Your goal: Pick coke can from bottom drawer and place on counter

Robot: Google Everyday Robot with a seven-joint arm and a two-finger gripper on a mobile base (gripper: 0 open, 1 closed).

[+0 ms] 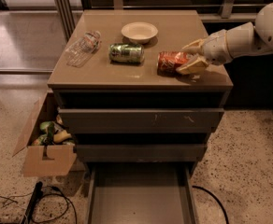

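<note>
Lying on its side, the small red-orange metal coke can is resting on the smooth tan-beige counter, near its right edge. The robot's cream-coloured two-finger gripper is reaching in from the right, fingers opening around the can's right end. Just left, a green metal can is lying sideways too. Down below, the wide grey bottom drawer is sitting pulled out.

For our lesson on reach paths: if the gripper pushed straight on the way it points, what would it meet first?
The coke can, lying on the counter between the fingers of the gripper. Past it, probably the green can, though depth is unclear.
</note>
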